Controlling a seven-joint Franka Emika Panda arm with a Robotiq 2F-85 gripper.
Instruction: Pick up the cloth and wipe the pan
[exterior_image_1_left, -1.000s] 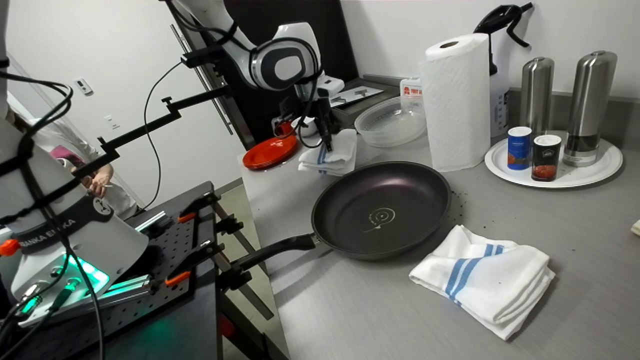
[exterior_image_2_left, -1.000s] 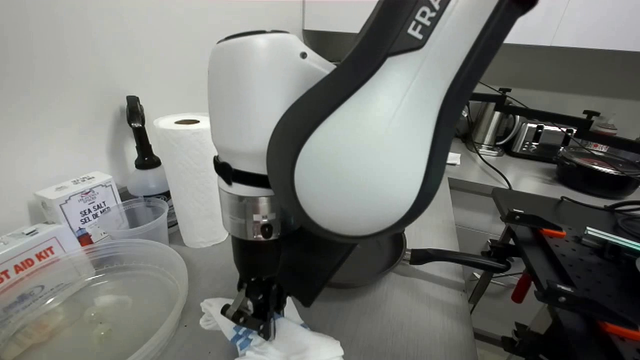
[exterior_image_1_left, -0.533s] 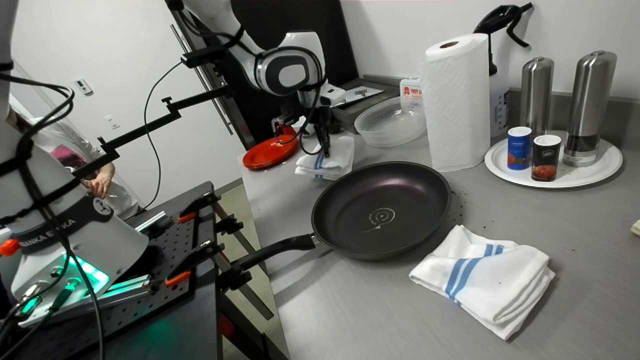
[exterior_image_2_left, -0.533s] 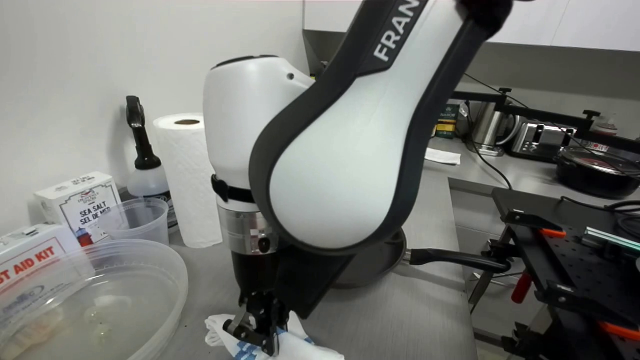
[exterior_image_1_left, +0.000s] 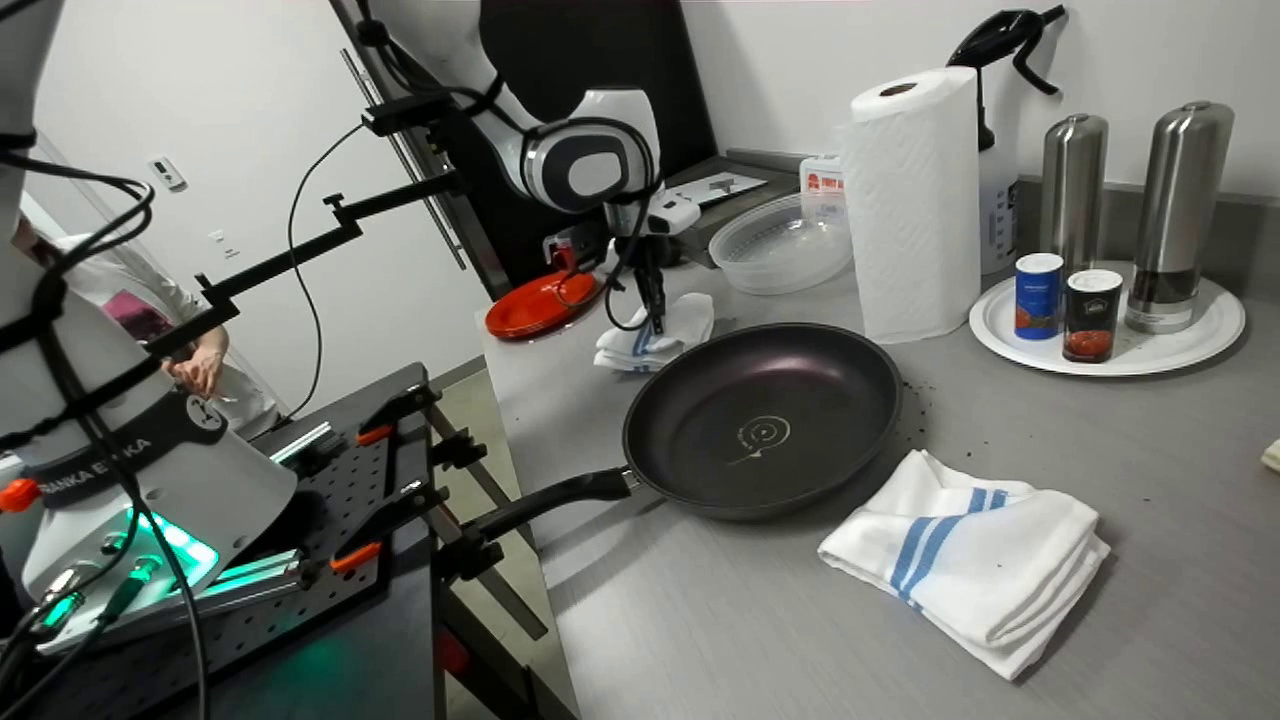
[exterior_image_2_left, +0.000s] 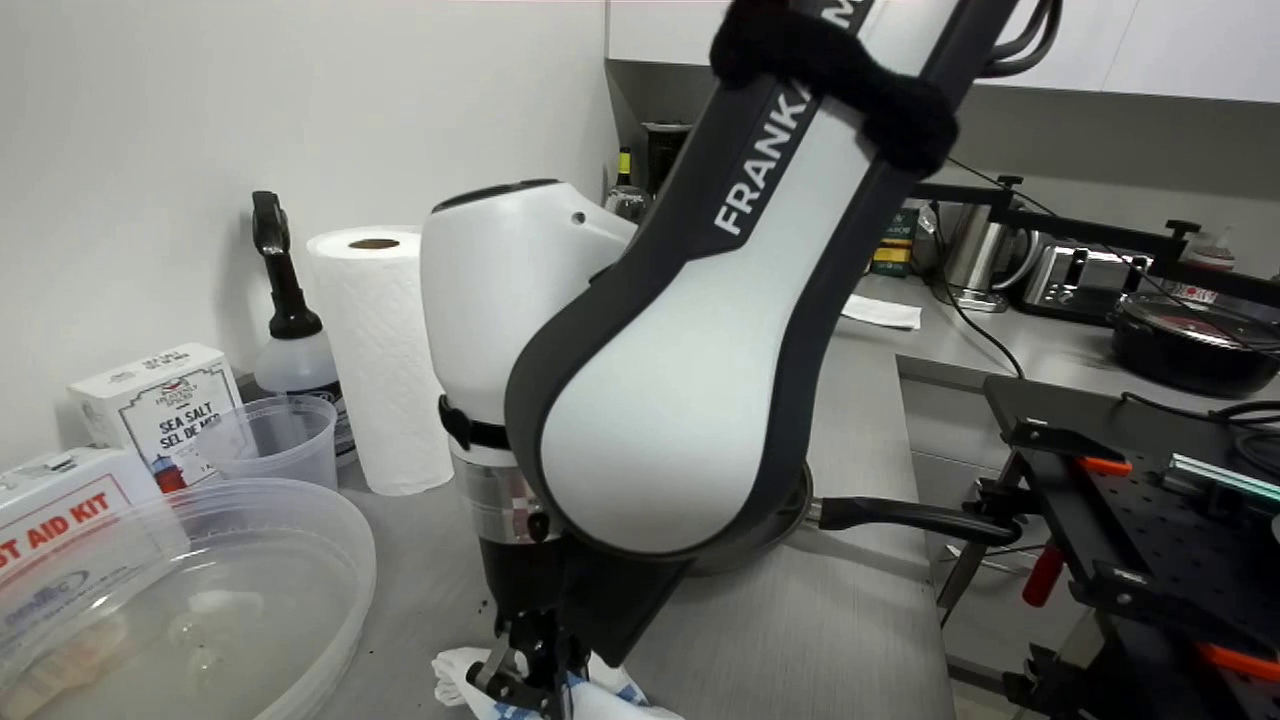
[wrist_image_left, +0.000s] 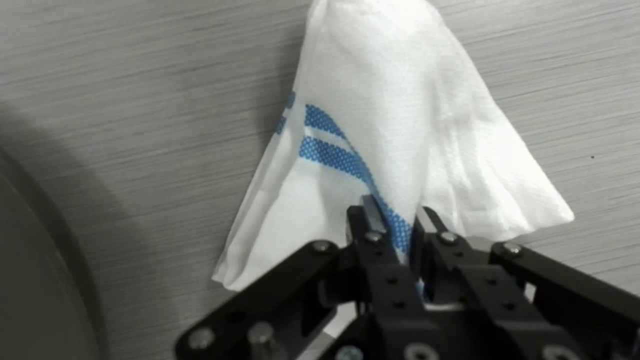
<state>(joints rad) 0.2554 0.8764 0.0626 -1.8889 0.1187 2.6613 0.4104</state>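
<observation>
Woven cloth (wrist_image_left: 390, 95), smooth low-sheen pan (exterior_image_1_left: 755, 390)

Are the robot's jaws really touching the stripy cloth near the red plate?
Touching. The wrist view shows a blue-striped fold of the white cloth pinched between the jaws.

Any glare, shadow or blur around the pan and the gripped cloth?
In an exterior view, the pan shows a pinkish sheen inside and a shadow lies beside its handle; in the wrist view, a soft shadow lies beside the pan, the cloth nearly washes out at the top, and the gripper looks slightly soft toward the bottom.
</observation>
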